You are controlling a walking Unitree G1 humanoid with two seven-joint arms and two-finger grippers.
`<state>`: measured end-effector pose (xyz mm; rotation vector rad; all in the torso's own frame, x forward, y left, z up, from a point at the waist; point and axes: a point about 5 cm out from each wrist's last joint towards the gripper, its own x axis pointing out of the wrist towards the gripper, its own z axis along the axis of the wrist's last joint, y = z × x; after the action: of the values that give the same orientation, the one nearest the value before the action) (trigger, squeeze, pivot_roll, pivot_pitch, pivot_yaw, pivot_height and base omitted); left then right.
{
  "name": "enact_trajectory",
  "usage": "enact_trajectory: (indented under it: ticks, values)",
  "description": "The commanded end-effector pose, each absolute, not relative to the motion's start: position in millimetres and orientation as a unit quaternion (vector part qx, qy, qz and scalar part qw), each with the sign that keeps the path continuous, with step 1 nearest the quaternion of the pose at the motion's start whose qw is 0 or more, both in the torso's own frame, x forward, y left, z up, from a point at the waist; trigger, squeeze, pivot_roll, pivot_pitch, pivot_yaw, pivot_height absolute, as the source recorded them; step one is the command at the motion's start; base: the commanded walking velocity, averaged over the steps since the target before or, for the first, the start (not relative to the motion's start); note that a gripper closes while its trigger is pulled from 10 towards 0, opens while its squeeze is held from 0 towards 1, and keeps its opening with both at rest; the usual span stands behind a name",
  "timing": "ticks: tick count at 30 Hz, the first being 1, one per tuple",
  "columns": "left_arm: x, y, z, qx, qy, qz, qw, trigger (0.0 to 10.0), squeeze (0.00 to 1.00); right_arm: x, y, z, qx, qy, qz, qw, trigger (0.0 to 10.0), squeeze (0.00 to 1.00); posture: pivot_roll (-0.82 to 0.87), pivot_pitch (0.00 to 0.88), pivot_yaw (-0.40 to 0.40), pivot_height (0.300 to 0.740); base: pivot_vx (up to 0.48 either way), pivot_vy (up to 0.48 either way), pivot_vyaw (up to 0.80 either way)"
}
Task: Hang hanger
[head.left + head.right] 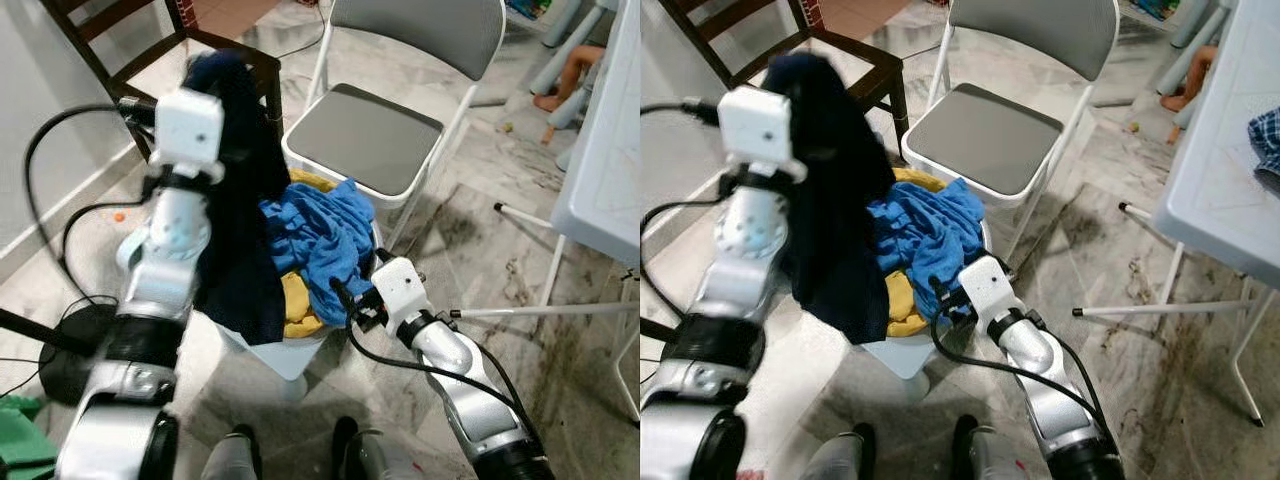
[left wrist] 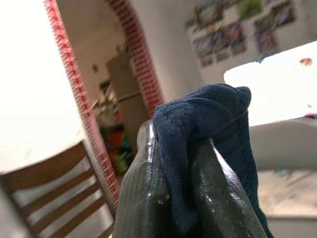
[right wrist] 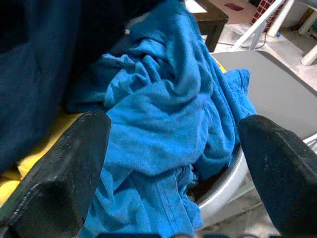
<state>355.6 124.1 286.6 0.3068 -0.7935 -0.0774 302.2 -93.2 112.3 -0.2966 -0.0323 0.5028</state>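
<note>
head views: left gripper (image 2: pixel 185 188) is raised above the white laundry basket (image 1: pixel 285 355), its fingers clamped on a fold of a dark navy garment (image 1: pixel 240 200). the garment hangs down from the grip, draped past the silver forearm to the basket's near rim. the basket stands on the marble floor (image 1: pixel 480 230), just in front of a white folding chair with a grey seat (image 1: pixel 365 140). in the basket lie a bright blue shirt (image 1: pixel 320 235) on top and a yellow cloth (image 1: pixel 298 310) under it. a dark wooden chair (image 1: pixel 130 40) stands behind the raised arm. right gripper (image 1: pixel 345 300) sits low at the basket's right rim, touching or nearly touching the blue shirt's edge. a white table edge (image 1: pixel 600 150) runs along the right side; a person's foot (image 1: pixel 560 95) rests on the floor beyond it. black cables (image 1: pixel 60 200) loop on the floor at left. no hanger can be picked out in these views.

left wrist view: two black fingers (image 2: pixel 148 188) are pressed together on the navy cloth, which bunches above the tips. a red brick arch (image 2: pixel 84 114) and the wooden chair back are behind.

right wrist view: right fingers (image 3: pixel 64 168) are spread wide, released, with the blue shirt between and beyond them; nothing is grasped. navy cloth lies at one side, yellow cloth under it, and the grey chair seat beyond the basket rim.
</note>
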Motion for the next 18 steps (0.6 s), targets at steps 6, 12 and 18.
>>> enact_trajectory:
  ticks: [6,12,18]
  values:
    - [344.7,83.3,307.7,0.108,-0.438,-0.151,0.880,0.0,0.00,303.1,-101.3,104.3,-0.152,-0.003,0.221,0.963,10.0,0.00,0.16,0.246,0.001,0.740,0.000,0.000,0.00]
    - [335.2,92.8,261.1,0.045,-0.365,-0.190,0.910,0.0,0.00,299.9,-112.6,98.0,-0.162,0.009,0.196,0.967,10.0,0.00,0.15,0.260,-0.012,0.740,0.000,0.000,0.00]
    - [321.5,127.3,194.7,0.031,-0.254,-0.147,0.955,0.0,0.00,300.8,-120.9,96.7,-0.172,0.016,0.188,0.967,10.0,0.00,0.17,0.282,-0.050,0.740,0.000,0.000,0.00]
